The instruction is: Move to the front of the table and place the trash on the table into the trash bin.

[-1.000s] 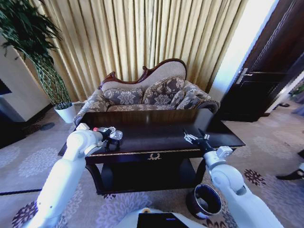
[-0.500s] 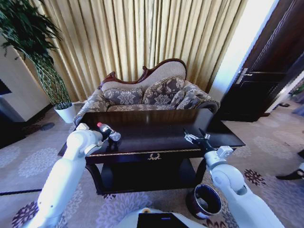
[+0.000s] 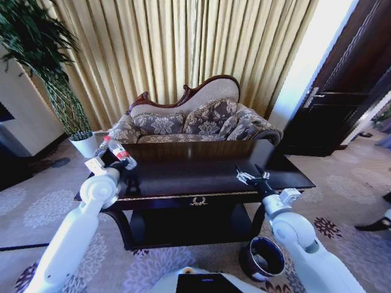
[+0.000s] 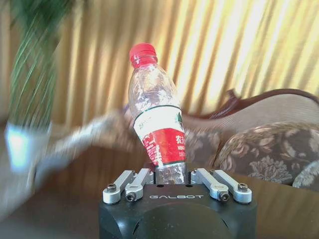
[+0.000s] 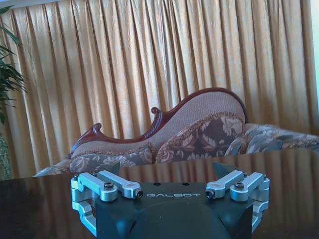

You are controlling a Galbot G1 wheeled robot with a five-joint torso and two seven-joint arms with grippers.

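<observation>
**Bottle held above the left end of the bench**

The clear plastic bottle (image 3: 116, 151) with the red cap and red label is clamped at its base between the fingers of the left gripper (image 4: 171, 180). In the head view it is off the surface, above the left end of the bench (image 3: 201, 177), its cap tilted toward the far left. In the left wrist view the bottle stands almost upright out of the gripper, leaning a little, with the label's band just above the fingers (image 4: 138, 182), which are drawn in narrow on either side of it.

The right gripper (image 3: 252, 176) hovers low over the right half of the bench, near its front edge. Its fingers (image 5: 112, 186) are spread wide with nothing between them, as the right wrist view shows.

The trash bin (image 3: 263, 258) stands on the patterned carpet in front of the bench's right corner, below the right arm, its mouth open upward.

Behind the bench sits a floral sofa (image 3: 195, 125) against gold curtains (image 3: 183, 49). A plant in a white pot (image 3: 84, 145) stands at the far left.
</observation>
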